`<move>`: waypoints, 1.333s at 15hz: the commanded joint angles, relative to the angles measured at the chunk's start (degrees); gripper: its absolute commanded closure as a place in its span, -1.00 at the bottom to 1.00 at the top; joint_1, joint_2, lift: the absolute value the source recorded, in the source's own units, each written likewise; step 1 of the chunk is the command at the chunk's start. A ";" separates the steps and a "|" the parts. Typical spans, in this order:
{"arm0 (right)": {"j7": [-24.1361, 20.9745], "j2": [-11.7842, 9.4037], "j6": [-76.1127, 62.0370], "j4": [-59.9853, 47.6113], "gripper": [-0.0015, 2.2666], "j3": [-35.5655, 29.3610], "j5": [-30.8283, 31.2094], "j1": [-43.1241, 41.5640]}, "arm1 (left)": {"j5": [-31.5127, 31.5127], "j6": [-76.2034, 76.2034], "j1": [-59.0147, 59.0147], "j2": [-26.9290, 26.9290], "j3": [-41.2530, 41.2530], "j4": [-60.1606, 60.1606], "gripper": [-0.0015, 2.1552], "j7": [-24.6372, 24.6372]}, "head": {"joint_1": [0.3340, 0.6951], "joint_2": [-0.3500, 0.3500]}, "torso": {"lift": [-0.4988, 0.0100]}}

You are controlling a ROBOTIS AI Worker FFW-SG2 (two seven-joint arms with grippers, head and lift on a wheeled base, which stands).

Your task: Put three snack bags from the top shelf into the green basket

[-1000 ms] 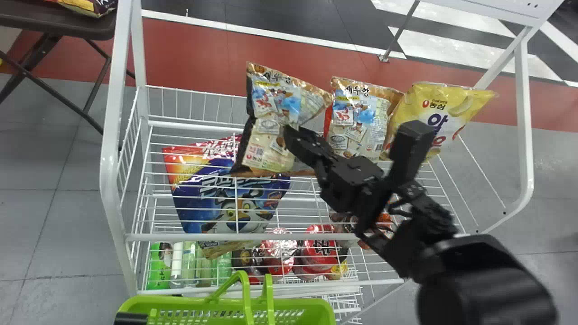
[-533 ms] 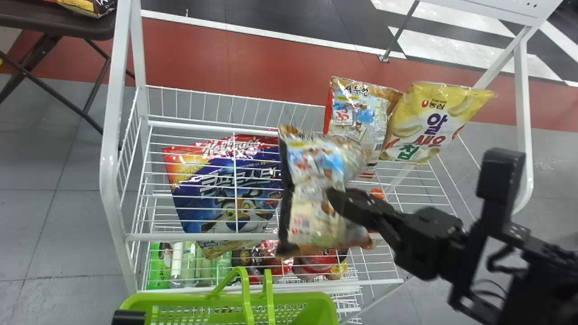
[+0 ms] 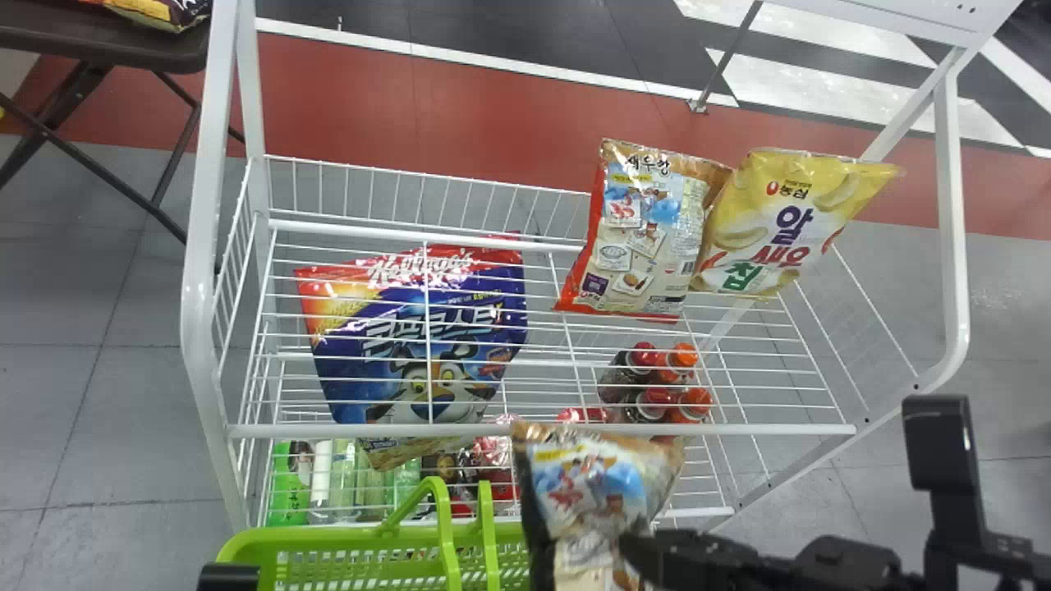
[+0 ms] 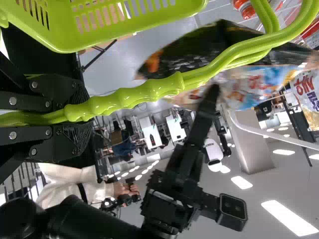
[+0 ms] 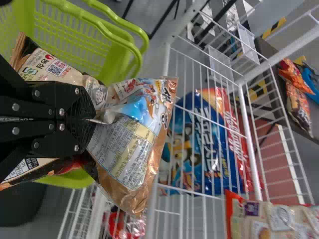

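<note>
Progress: no drop is confirmed. One brown snack bag (image 5: 137, 144) is held by the right tool (image 5: 89, 120), pinched across its middle, near the right end of the basket (image 3: 328, 538). Release is not yet made. Two more bags are left beyond the basket, on the top shelf (image 3: 772, 428): a red-edged bag (image 3: 649, 238) and, farther right, a yellow bag (image 3: 788, 222). With the held one that makes three, so this is probably bag one of three. Whether anything lies in the hidden part of the basket cannot be told.

The basket is steadied by the left tool (image 4: 82, 115), closed on its handle (image 4: 144, 92).

View differences: bag front and both remaining bags' fronts are given by the head view. The held bag's printed back and the pinch crease are given by the right wrist view; neither can be read from the head view. The closed grip on the handle is made clear by the left wrist view. A cereal bag (image 3: 386, 328), beyond the basket, is seen through wires, so it is judged to be below the top shelf and not a target.
</note>
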 commanded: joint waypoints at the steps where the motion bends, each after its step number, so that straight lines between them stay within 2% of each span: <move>1: 1.20 0.14 0.17 0.97 0.98 3.44 0.72 3.14 | -0.08 -0.09 0.00 -0.16 0.00 0.02 0.99 0.05 | 1.00 -1.00 | 0.77; 3: 1.11 -0.39 0.17 2.64 0.98 12.67 8.02 4.37 | 0.01 -0.09 0.00 -0.16 0.00 -0.07 0.99 -0.21 | 1.00 -1.00 | 0.77; 6: 0.32 -2.32 0.17 8.53 0.98 21.46 10.92 4.28 | 0.01 -0.09 0.44 -0.16 0.09 -0.69 0.99 -0.30 | 1.00 -1.00 | 0.77; 10: -2.75 -3.73 -15.42 20.57 0.98 29.37 14.70 2.17 | 0.01 0.09 0.52 -0.16 0.09 -0.95 0.99 -0.30 | 1.00 -1.00 | 0.77; 13: -2.75 -3.82 -29.48 29.98 0.98 32.80 13.90 -0.29 | 0.01 0.09 0.52 -0.16 0.09 -1.21 0.99 -0.30 | 1.00 -1.00 | 0.77; 15: -3.02 -3.91 -31.59 32.61 0.97 34.82 14.26 -1.52 | 0.01 0.26 0.44 -0.16 0.00 -1.21 0.99 -0.21 | 1.00 -1.00 | 0.77; 16: -3.46 -4.08 -28.95 32.44 0.77 35.08 15.05 -1.79 | 0.01 0.26 0.44 -0.16 0.00 -1.21 0.99 -0.21 | 1.00 -1.00 | 0.77; 17: -3.54 -4.52 -25.09 31.38 0.10 35.17 16.45 -2.05 | 0.27 0.26 0.44 -0.16 0.09 -1.13 0.99 -0.21 | 1.00 -1.00 | 0.77; 18: -3.54 -5.14 -20.52 29.19 -0.87 35.08 18.21 -2.05 | 0.27 0.26 0.35 -0.16 0.09 -1.04 0.99 -0.21 | 1.00 -1.00 | 0.77; 19: -3.46 -5.75 -16.82 27.08 -1.00 34.73 18.91 -1.61 | 0.36 0.26 0.35 -0.16 0.09 -0.95 0.99 -0.21 | 1.00 -1.00 | 0.77; 20: -3.28 -5.93 -13.84 24.35 -1.00 33.68 19.18 -0.73 | 0.45 0.26 0.17 -0.16 0.09 -0.86 0.99 -0.21 | 1.00 -1.00 | 0.77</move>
